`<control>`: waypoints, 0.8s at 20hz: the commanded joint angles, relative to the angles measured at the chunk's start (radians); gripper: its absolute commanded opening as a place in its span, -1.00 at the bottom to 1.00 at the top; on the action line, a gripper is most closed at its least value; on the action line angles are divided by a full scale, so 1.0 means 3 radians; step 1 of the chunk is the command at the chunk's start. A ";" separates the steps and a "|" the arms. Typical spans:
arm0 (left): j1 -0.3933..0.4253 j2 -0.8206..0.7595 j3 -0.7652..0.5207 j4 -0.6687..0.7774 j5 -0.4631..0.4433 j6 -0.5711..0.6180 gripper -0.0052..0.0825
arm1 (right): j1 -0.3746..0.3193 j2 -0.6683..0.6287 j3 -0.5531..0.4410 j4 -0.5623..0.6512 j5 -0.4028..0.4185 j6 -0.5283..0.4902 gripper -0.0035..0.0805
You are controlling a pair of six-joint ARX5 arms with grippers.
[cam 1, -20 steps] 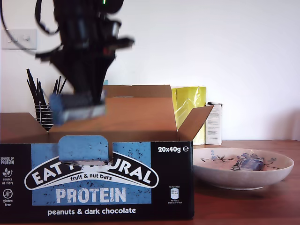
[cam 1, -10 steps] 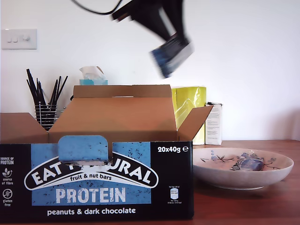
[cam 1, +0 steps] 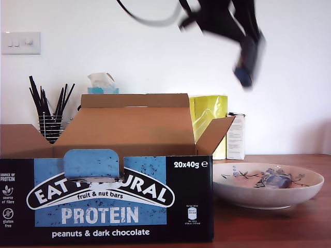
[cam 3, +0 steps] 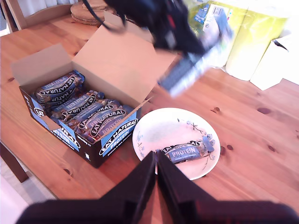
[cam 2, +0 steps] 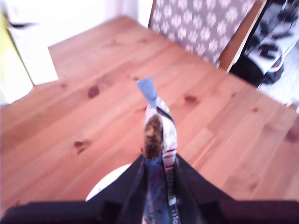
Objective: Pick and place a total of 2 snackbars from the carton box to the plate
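Blue-wrapped snackbar (cam 2: 156, 154) clenched edgewise in my first hand (cam 2: 158, 175) high over the plate (cam 1: 310, 192); early release risks bouncing off. My second hand (cam 3: 155, 175) is closed, empty.

Matte black arm (cam 1: 222, 18), looping black cable (cam 1: 147, 19), black fingers (cam 2: 133, 186)

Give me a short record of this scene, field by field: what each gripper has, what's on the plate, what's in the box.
first gripper: shut on a snack bar, high above the table
second gripper: shut, holding nothing
plate: one wrapped bar lying inside
box: open, several bars inside
step: carried bar not yet on plate
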 commanded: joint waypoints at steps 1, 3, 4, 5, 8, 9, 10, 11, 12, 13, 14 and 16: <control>-0.0023 0.0195 -0.0034 0.0179 -0.0085 0.0093 -0.89 | 0.0006 0.0003 -0.0050 0.0039 0.0011 0.0009 -0.95; -0.0024 0.0352 -0.0031 0.0289 -0.0217 0.0155 -0.89 | 0.0006 0.0003 -0.0048 0.0038 0.0010 0.0009 -0.95; -0.0024 0.0436 -0.0031 0.0312 -0.0281 0.0175 -0.89 | 0.0006 0.0003 -0.0048 0.0037 0.0009 0.0008 -0.95; -0.0022 0.0507 -0.0031 0.0305 -0.0324 0.0175 -0.89 | 0.0006 0.0003 -0.0050 0.0037 0.0010 0.0008 -0.95; 0.0009 0.0666 -0.0031 0.0178 -0.0429 0.0175 -0.89 | 0.0008 0.0003 -0.0050 0.0039 0.0009 0.0005 -0.95; 0.0014 0.0701 -0.0031 0.0112 -0.0436 0.0174 -0.89 | 0.0008 0.0003 -0.0050 0.0039 0.0008 0.0004 -0.95; 0.0024 0.0708 -0.0031 0.0013 -0.0436 0.0173 -0.89 | 0.0008 0.0003 -0.0050 0.0039 0.0008 0.0004 -0.95; 0.0029 0.0724 -0.0031 -0.0058 -0.0436 0.0173 -0.88 | 0.0009 0.0003 -0.0050 0.0041 0.0005 0.0004 -0.95; 0.0029 0.0730 -0.0031 -0.0121 -0.0439 0.0174 -0.88 | 0.0009 0.0003 -0.0048 0.0046 -0.0003 0.0003 -0.95; 0.0036 0.0731 -0.0031 -0.0163 -0.0459 0.0173 -0.88 | 0.0009 0.0003 -0.0050 0.0055 -0.0003 0.0001 -0.95; 0.0045 0.0731 -0.0031 -0.0203 -0.0459 0.0173 -0.88 | 0.0009 0.0003 -0.0050 0.0056 -0.0004 -0.0005 -0.95; 0.0045 0.0732 -0.0031 -0.0289 -0.0459 0.0173 -0.86 | 0.0009 0.0003 -0.0050 0.0055 -0.0004 -0.0005 -0.95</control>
